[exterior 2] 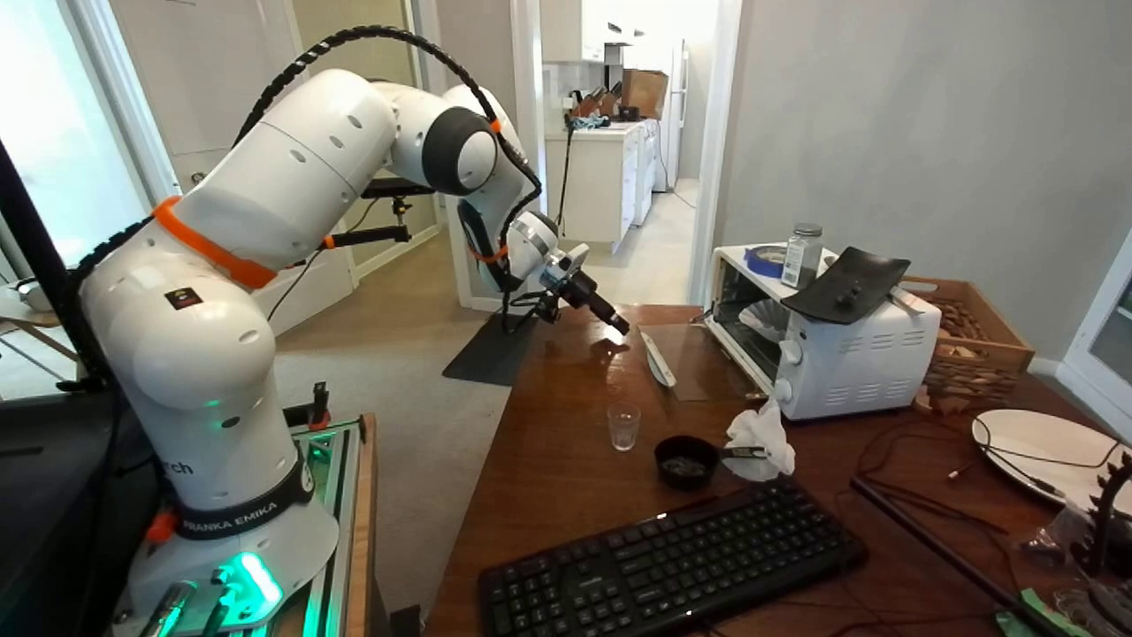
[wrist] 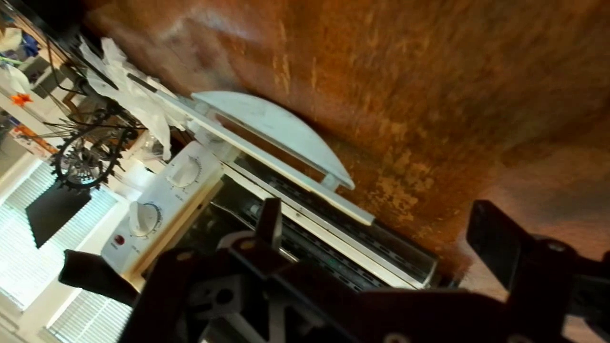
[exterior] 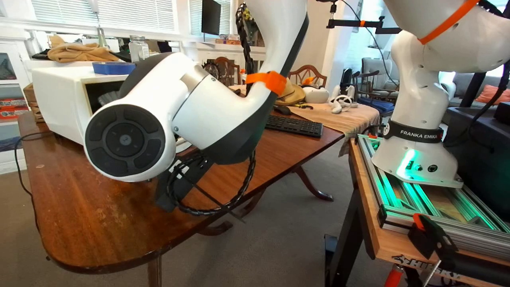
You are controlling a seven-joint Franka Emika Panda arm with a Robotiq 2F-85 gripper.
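Observation:
My gripper (wrist: 376,212) is open, with nothing between its two black fingers. In an exterior view the gripper (exterior 2: 612,317) points down over the table, near the far end of an oven door handle. The white toaster oven (exterior 2: 871,358) has its glass door lowered toward the table; its control panel (wrist: 136,216) shows in the wrist view. The door's white curved handle (wrist: 286,126) lies ahead of the fingers, apart from them. A pale ribbed thing (exterior 2: 765,318) sits inside the oven. In an exterior view the arm's wrist (exterior: 127,139) hides most of the gripper.
The wooden table (exterior 2: 566,495) bears a clear cup (exterior 2: 623,426), a black bowl (exterior 2: 686,462), a crumpled white sheet (exterior 2: 761,442), a keyboard (exterior 2: 672,566) and a white plate (exterior 2: 1052,451). Blue tape (exterior 2: 766,259), a jar (exterior 2: 803,257) and a black tray (exterior 2: 849,287) top the oven.

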